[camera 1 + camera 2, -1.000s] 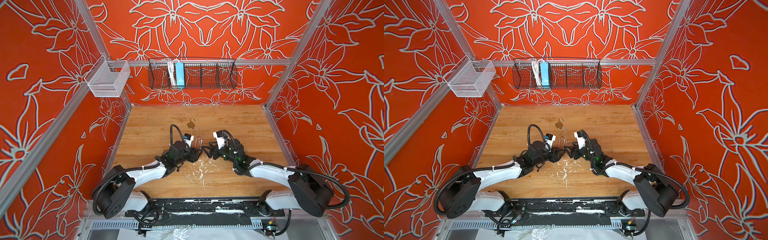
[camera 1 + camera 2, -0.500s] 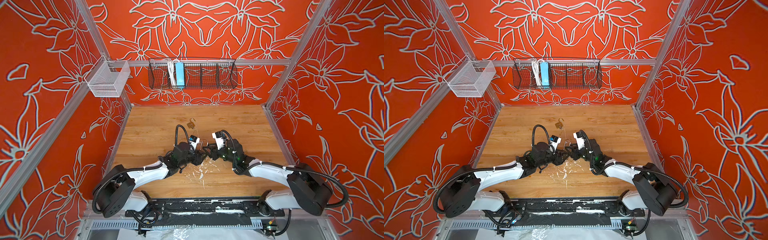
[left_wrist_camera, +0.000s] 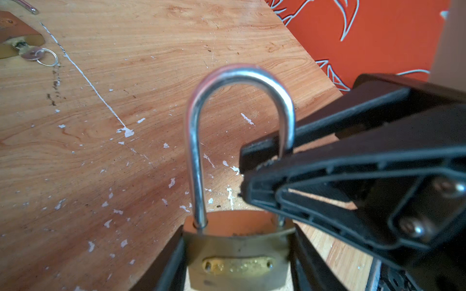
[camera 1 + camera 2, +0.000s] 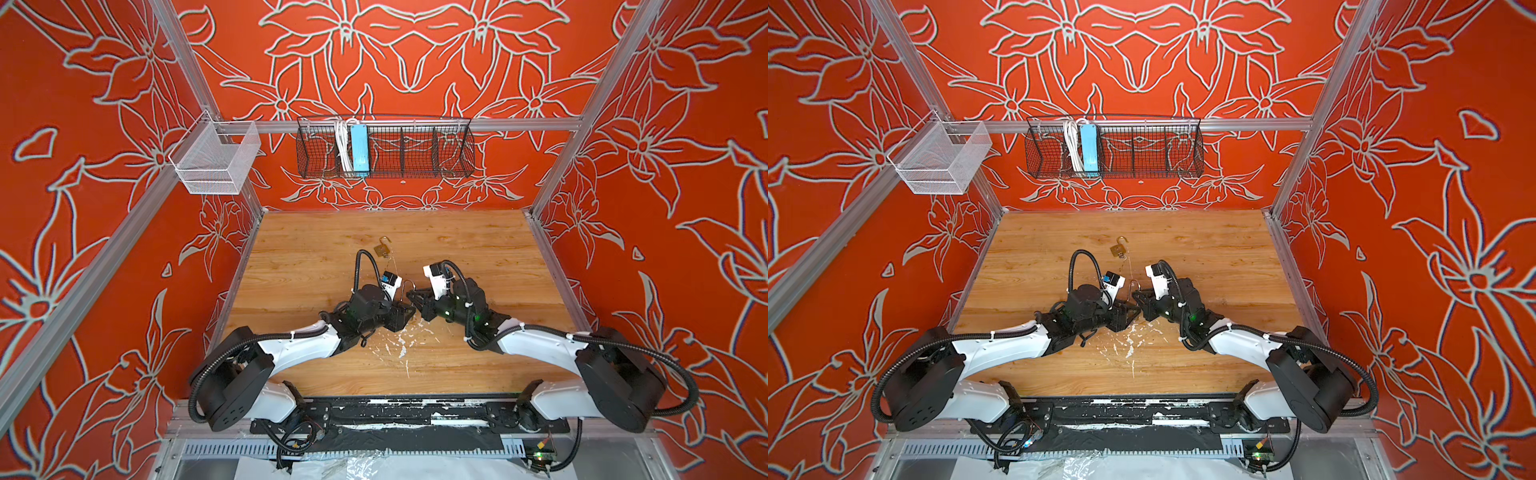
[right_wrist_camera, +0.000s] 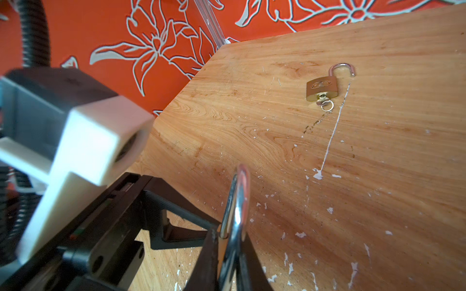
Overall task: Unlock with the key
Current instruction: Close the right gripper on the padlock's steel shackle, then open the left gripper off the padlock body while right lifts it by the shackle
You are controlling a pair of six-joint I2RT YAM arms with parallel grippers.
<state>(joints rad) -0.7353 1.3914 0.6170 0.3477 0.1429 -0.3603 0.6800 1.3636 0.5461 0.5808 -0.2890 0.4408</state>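
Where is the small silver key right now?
The small silver key sits in the keyhole of the open brass padlock lying on the wooden table, in both top views just beyond the left gripper.

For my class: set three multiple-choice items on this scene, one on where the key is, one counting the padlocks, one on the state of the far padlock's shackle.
1. Where is the key? A in the far padlock; B loose on the table; C in the right gripper.
2. How many padlocks show? A one; B two; C three.
3. The far padlock's shackle is: A shut; B missing; C swung open.
Answers: 1 A, it sticks out of that lock's underside. 2 B, one lies on the table, and the held padlock has its shackle pinched by the right gripper. 3 C, one shackle end stands free.
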